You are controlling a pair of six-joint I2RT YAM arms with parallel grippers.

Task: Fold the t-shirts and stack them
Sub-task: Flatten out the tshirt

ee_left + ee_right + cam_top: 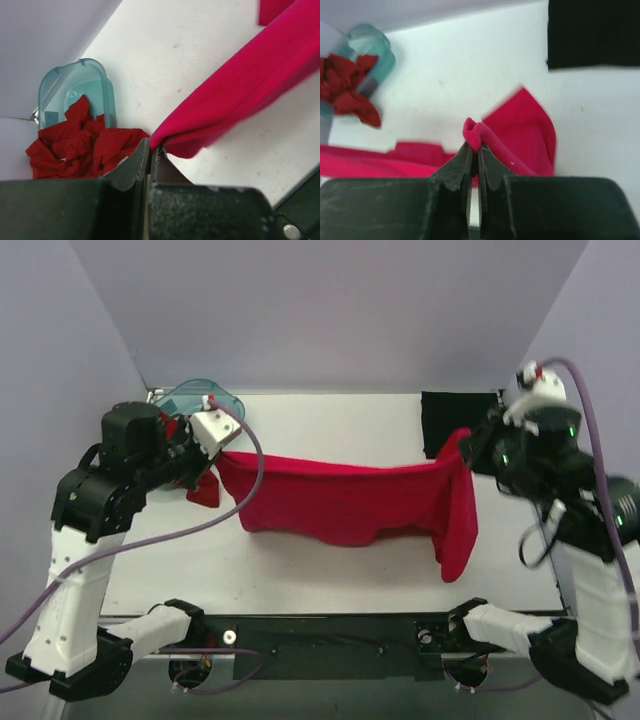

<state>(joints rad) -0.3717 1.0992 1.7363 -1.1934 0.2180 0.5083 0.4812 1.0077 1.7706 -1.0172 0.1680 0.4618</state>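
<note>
No readable text, no labels, no brands, no numbers, no signs on anything

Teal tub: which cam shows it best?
Left wrist: the tub shows rim and inside, brick-red shirt bunched against it. Top external catches only a sliver behind the left arm; right wrist crops it.

The stretched shirt (pixel 350 502) spans the table (pixel 330 425) — tub (pixel 197 393) behind-left, folded shirt (pixel 458 420) behind-right.

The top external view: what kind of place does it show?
Probably a lab robot cell: white table boxed by plain walls, left arm and right arm holding a crimson t-shirt stretched between them.
</note>
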